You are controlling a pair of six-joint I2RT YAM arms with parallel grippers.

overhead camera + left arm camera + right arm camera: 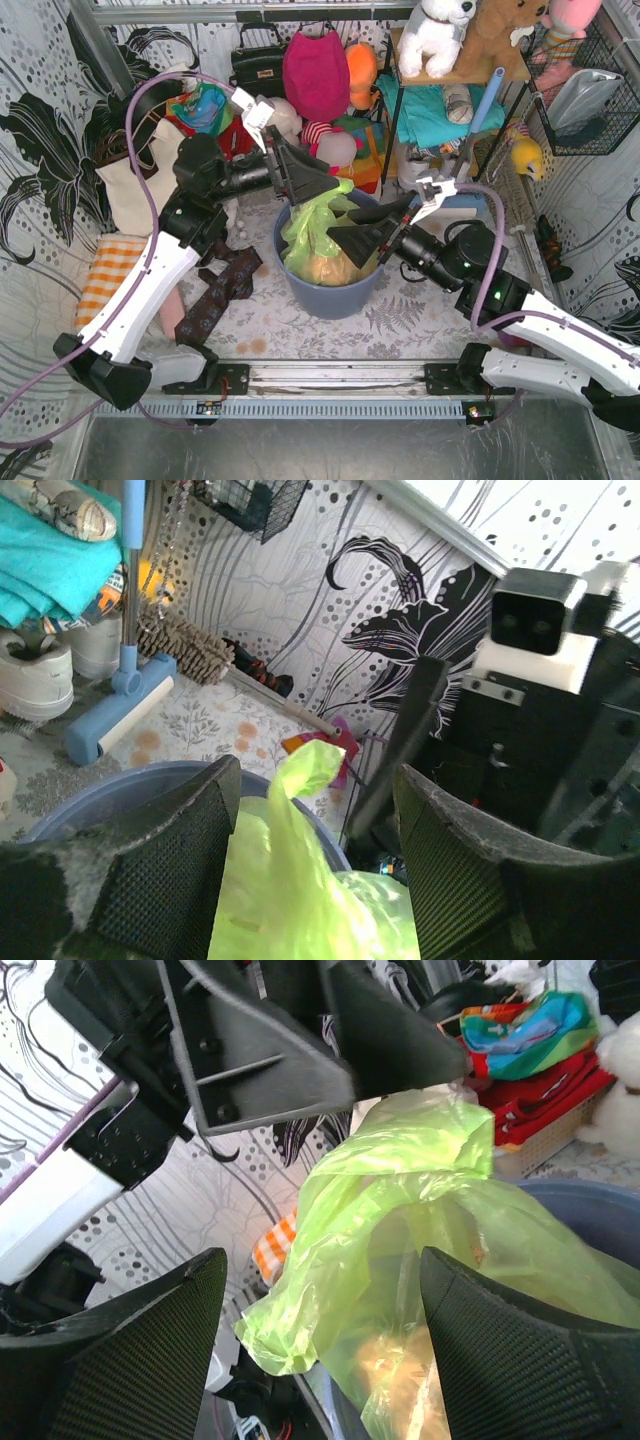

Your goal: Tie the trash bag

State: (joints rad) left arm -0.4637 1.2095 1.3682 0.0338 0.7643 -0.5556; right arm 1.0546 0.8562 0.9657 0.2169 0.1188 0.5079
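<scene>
The lime-green trash bag [312, 238] sits in a blue-grey round bin [330, 292] at the table's middle, with tan crumpled paper showing through it. Its loose top stands up in a peak. My left gripper [325, 190] is open just above that peak. In the left wrist view the bag's tip [300, 810] rises between the open fingers [170, 870] without being pinched. My right gripper [342, 222] is open at the bag's right side. In the right wrist view the bag [400, 1210] lies between and beyond the open fingers [520, 1350], and the left gripper [270, 1050] hangs above it.
A magenta fabric bag [315, 70], stuffed toys and folded cloths crowd the back. A brown patterned cloth [225, 285] and an orange-checked cloth [105, 270] lie left of the bin. A blue roller [115, 710] lies beyond the bin. A wire basket [585, 90] hangs at right.
</scene>
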